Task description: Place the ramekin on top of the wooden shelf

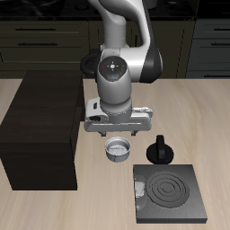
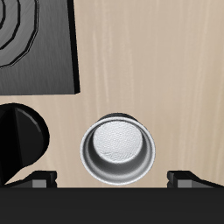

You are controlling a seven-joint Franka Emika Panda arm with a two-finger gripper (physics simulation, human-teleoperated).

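The ramekin (image 1: 118, 151) is a small round grey-white bowl. It stands upright on the table between the wooden shelf (image 1: 43, 126) and a black knobbed pot. My gripper (image 1: 118, 135) hangs just above it, open and empty. In the wrist view the ramekin (image 2: 118, 150) shows its smooth grey wall and whitish bottom. My gripper (image 2: 112, 179) is spread wider than the bowl, with one fingertip (image 2: 39, 179) on each side of it and apart from it. The shelf is a large dark brown box with a flat top, beside the ramekin.
A black knobbed pot (image 1: 161, 150) stands close beside the ramekin, and also shows in the wrist view (image 2: 22, 140). A flat black stove plate (image 1: 171, 193) with rings lies near the table's front edge, and shows in the wrist view too (image 2: 35, 44).
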